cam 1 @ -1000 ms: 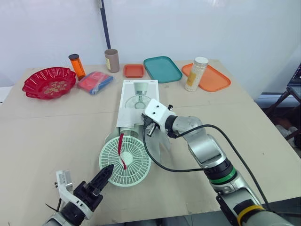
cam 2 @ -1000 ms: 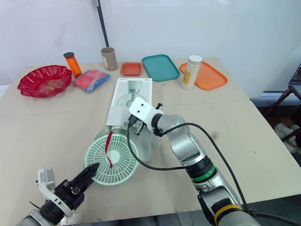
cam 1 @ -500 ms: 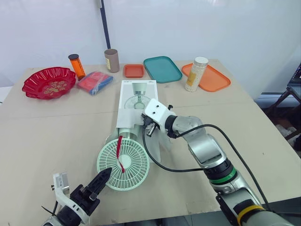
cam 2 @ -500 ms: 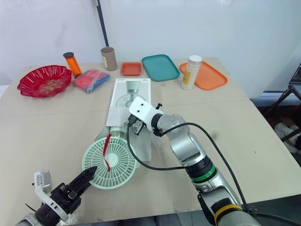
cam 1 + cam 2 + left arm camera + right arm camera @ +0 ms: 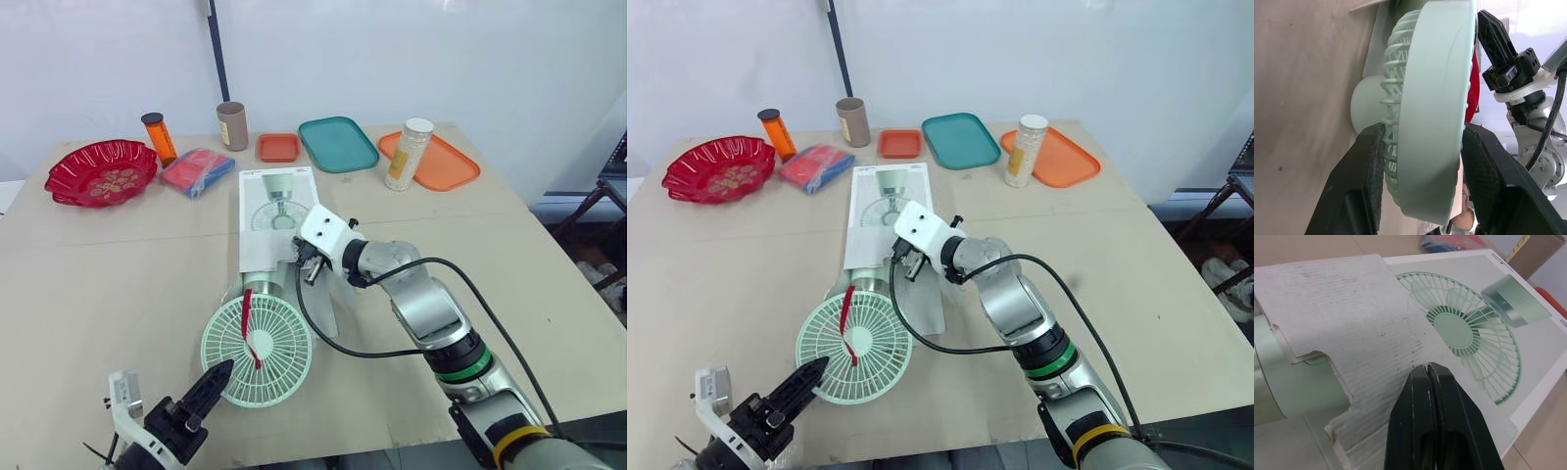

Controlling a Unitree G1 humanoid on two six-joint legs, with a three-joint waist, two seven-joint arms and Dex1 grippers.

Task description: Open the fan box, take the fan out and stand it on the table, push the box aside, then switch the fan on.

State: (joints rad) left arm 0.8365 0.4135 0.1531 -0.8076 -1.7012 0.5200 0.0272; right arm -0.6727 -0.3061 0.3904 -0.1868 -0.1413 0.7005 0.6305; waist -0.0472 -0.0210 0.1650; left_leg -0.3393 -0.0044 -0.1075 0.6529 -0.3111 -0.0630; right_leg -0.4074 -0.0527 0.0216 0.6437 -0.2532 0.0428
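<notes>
The pale green fan (image 5: 257, 350) lies on its side on the table, its round head out of the white fan box (image 5: 275, 215) and its base still inside the open end. A red strap crosses the grille. My left gripper (image 5: 217, 377) reaches in from the near edge and is shut on the rim of the fan's head, one black finger (image 5: 1369, 171) on each face. My right gripper (image 5: 307, 270) is shut, its tips (image 5: 1429, 382) pressed on the box's cardboard flap (image 5: 1352, 323) beside the printed fan picture.
Along the far edge stand a red bowl (image 5: 101, 171), an orange bottle (image 5: 160, 137), a blue and red packet (image 5: 198, 170), a brown cup (image 5: 232, 125), a small orange tray (image 5: 278, 147), a teal tray (image 5: 338, 143), a white jar (image 5: 409, 154) and an orange tray (image 5: 436, 162).
My left gripper has drawn back toward the near edge and the fan head has slid a little with it. The box's far end has swung left. The right gripper has stayed put.
</notes>
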